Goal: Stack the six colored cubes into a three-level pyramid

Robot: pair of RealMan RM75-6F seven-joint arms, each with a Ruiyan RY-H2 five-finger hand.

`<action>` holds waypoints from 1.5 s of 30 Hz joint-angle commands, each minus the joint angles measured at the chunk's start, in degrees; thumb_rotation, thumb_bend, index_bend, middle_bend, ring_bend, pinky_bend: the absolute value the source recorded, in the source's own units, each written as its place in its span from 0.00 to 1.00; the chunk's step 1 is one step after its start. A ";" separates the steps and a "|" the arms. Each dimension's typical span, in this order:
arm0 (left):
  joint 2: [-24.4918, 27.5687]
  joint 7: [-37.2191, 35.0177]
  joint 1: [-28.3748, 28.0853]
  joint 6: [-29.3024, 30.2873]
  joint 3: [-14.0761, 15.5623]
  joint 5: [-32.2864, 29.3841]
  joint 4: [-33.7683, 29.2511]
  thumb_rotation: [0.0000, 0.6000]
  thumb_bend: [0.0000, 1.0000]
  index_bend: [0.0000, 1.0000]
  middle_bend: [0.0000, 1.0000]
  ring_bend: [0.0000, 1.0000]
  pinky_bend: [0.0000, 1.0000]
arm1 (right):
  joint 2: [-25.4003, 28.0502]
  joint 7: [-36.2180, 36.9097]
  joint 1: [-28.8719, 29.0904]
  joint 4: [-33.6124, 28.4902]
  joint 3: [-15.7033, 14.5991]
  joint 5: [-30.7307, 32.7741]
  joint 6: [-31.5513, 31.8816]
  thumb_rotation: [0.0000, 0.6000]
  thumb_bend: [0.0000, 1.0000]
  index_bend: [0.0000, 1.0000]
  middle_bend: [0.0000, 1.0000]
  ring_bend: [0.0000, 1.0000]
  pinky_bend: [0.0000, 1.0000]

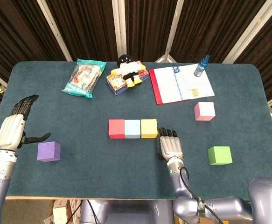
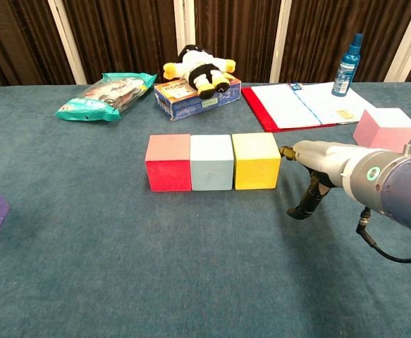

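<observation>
**Kid:** Cubes first! How many are in place?

**Helper:** Three. The red cube, the light blue cube and the yellow cube sit side by side, touching, in a row on the worktop. I think that is the bottom level. Nothing is stacked on top yet.

**Kid:** And the other three?

**Helper:** The pink cube and the green cube lie well off to the right of the right hand. The purple cube is just beside the left hand.

**Kid:** What are the hands doing?

**Helper:** The right hand lies low and flat, its fingers stretched out, tips at the yellow cube's side. It holds nothing. The left hand is raised, fingers spread, also holding nothing.
</observation>
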 commanded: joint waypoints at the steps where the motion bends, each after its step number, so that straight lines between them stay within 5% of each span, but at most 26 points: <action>1: 0.00 -0.03 0.01 0.00 0.01 0.02 -0.02 1.00 0.05 0.00 0.04 0.00 0.00 | -0.10 -0.04 -0.01 0.17 -0.02 0.11 -0.07 1.00 0.34 0.00 0.04 0.00 0.00; 45: 0.00 -0.03 0.03 -0.13 0.21 0.30 -0.17 1.00 0.05 0.00 0.04 0.00 0.00 | -1.05 1.49 -0.73 0.89 -0.12 -0.97 -1.83 1.00 0.34 0.00 0.04 0.00 0.00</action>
